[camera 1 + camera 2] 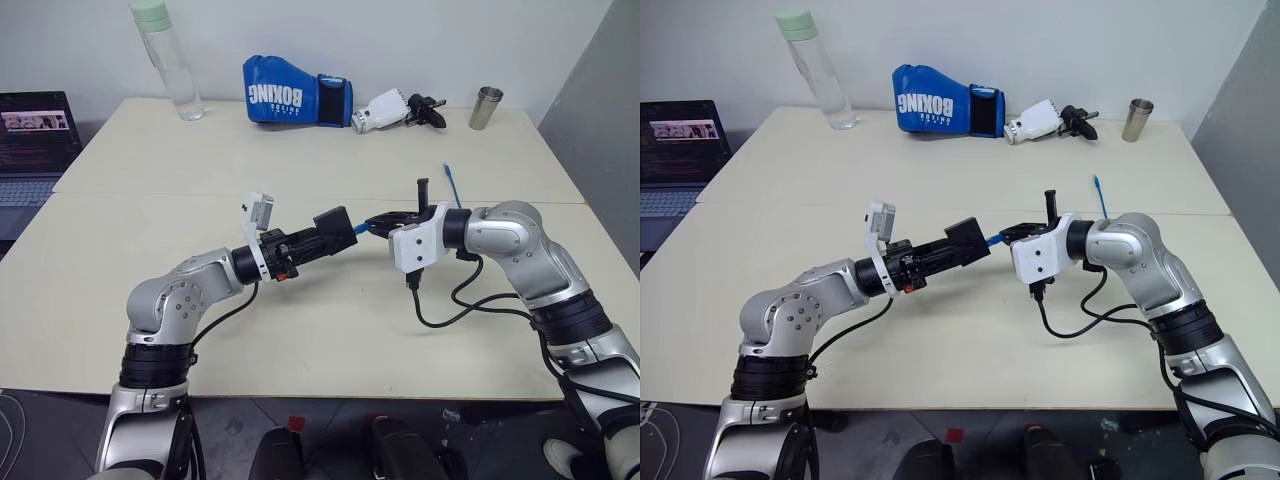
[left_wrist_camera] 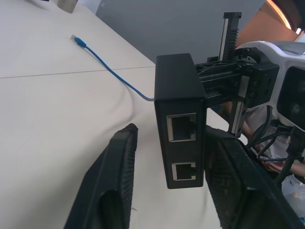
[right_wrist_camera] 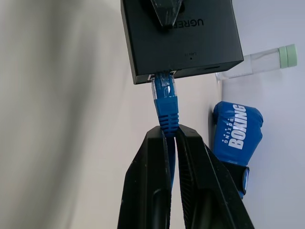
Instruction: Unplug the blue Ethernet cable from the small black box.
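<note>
Nearest you, your left claw (image 1: 322, 236) has the small black box (image 2: 179, 117) between its fingers above the worktop (image 1: 150, 170); one finger stands clear of the box's side, so you cannot tell if the hold is firm. If it is loose, the box may simply follow the pull. Beyond it, your right claw (image 3: 171, 136) is pinched on the blue Ethernet cable (image 3: 166, 107) just behind the plug, which sits seated in the port. With the latch unpressed, the cord could slip or strain.
</note>
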### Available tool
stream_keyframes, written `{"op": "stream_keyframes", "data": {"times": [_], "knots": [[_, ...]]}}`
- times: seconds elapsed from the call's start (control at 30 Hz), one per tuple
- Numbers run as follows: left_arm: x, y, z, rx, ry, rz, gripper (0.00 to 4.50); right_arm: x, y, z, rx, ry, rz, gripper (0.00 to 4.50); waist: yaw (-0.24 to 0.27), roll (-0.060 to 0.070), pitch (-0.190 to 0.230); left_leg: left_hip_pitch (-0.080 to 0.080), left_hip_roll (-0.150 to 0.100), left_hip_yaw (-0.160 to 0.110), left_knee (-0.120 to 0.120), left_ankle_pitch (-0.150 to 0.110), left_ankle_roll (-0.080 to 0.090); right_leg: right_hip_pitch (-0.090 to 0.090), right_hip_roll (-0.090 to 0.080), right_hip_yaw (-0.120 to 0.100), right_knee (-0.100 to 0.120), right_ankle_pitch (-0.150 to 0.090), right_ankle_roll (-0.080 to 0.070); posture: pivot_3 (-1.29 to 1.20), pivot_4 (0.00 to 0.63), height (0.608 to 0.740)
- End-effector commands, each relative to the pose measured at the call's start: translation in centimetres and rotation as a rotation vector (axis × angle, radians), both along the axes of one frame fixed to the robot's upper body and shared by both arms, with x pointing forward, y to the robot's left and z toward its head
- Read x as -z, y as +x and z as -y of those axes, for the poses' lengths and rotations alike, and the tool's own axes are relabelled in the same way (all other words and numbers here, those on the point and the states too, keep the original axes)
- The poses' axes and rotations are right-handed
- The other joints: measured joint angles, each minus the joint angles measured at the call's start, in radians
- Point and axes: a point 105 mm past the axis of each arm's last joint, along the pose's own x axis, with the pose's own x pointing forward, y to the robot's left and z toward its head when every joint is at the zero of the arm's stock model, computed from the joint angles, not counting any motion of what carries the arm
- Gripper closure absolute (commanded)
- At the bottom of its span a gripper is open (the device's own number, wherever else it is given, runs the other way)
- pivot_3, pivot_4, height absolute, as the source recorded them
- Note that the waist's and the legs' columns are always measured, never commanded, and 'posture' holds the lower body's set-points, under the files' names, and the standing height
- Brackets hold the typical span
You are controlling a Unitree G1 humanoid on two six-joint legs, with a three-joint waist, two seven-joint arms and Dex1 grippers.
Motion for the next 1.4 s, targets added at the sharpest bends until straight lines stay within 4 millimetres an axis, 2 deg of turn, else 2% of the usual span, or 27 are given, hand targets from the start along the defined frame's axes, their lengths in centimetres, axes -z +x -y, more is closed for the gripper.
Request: {"op": "stream_keyframes", "data": {"times": [0.03, 0.13, 0.33, 0.4, 0.53, 0.63, 0.77, 0.83, 1.0, 1.13, 1.4], "knots": [[-1.1, 0.1, 0.5, 0.014, -0.016, 0.047, 3.23, -1.8, -0.6, -0.9, -0.049, 0.002, 0.076, 4.50, 0.000, 0.000, 0.000, 0.000, 0.000, 0.000, 0.000, 0.000, 0.000, 0.000, 0.000, 0.000, 0.000, 0.000, 0.000, 0.00, 0.150, 0.740], [-1.2, 0.1, 0.5, 0.014, -0.018, 0.045, 3.71, -1.8, -0.6, -0.9, -0.045, 0.001, 0.078, 4.50, 0.000, 0.000, 0.000, 0.000, 0.000, 0.000, 0.000, 0.000, 0.000, 0.000, 0.000, 0.000, 0.000, 0.000, 0.000, 0.00, 0.150, 0.740], [-1.2, 0.4, 0.2, -0.001, -0.013, 0.048, 3.71, -1.5, -0.7, -1.0, -0.051, -0.021, 0.088, 4.50, 0.000, 0.000, 0.000, 0.000, 0.000, 0.000, 0.000, 0.000, 0.000, 0.000, 0.000, 0.000, 0.000, 0.000, 0.000, 0.00, 0.150, 0.740], [-1.3, 0.6, -0.1, -0.015, -0.002, 0.058, 3.71, -1.4, -0.7, -0.9, -0.048, -0.018, 0.076, 3.83, 0.000, 0.000, 0.000, 0.000, 0.000, 0.000, 0.000, 0.000, 0.000, 0.000, 0.000, 0.000, 0.000, 0.000, 0.000, 0.00, 0.150, 0.740], [-1.4, 0.8, -0.8, -0.007, 0.064, 0.109, 3.71, -1.0, -1.3, -0.3, -0.053, -0.045, 0.051, 2.97, 0.000, 0.000, 0.000, 0.000, 0.000, 0.000, 0.000, 0.000, 0.000, 0.000, 0.000, 0.000, 0.000, 0.000, 0.000, 0.00, 0.150, 0.740], [-1.1, 0.7, -1.5, 0.051, 0.213, 0.212, 3.71, -1.3, -2.6, 0.5, -0.050, 0.001, -0.088, 2.36, 0.000, 0.000, 0.000, 0.000, 0.000, 0.000, 0.000, 0.000, 0.000, 0.000, 0.000, -0.001, -0.001, 0.000, 0.000, 0.00, 0.150, 0.740], [-0.7, 0.4, -1.9, 0.160, 0.361, 0.323, 3.71, -1.7, -3.6, 0.8, -0.005, 0.138, -0.336, 2.34, 0.002, 0.000, 0.000, 0.000, 0.000, 0.000, 0.000, 0.000, 0.000, 0.000, 0.000, -0.001, -0.001, 0.000, 0.000, 0.00, 0.150, 0.740], [-1.0, 0.0, -1.9, 0.238, 0.399, 0.372, 3.71, -2.2, -4.1, 0.7, 0.021, 0.224, -0.493, 2.34, 0.002, 0.000, 0.000, -0.001, 0.000, 0.000, 0.000, 0.000, 0.000, 0.000, 0.000, -0.001, -0.001, 0.000, 0.000, 0.00, 0.150, 0.740], [-2.2, -1.0, -1.5, 0.366, 0.435, 0.453, 3.71, -2.7, -4.6, -0.1, 0.063, 0.327, -0.728, 2.34, 0.001, 0.000, 0.000, -0.002, 0.000, -0.001, 0.000, -0.001, 0.002, -0.001, 0.000, -0.002, -0.001, 0.000, 0.000, 0.00, 0.150, 0.740], [-2.9, -1.6, -1.1, 0.416, 0.435, 0.477, 3.71, -2.4, -4.7, -0.6, 0.069, 0.349, -0.846, 2.34, 0.001, 0.000, 0.000, -0.002, 0.000, -0.001, 0.000, -0.002, 0.003, -0.001, 0.001, -0.002, -0.001, 0.000, -0.001, 0.00, 0.150, 0.740], [-3.5, -2.5, -0.6, 0.442, 0.438, 0.497, 3.71, -2.4, -4.7, -1.5, 0.053, 0.346, -0.962, 2.34, 0.001, 0.000, 0.000, -0.003, 0.000, -0.002, 0.000, -0.002, 0.004, -0.002, 0.001, -0.002, -0.002, -0.001, -0.001, 0.00, 0.150, 0.740]]}}
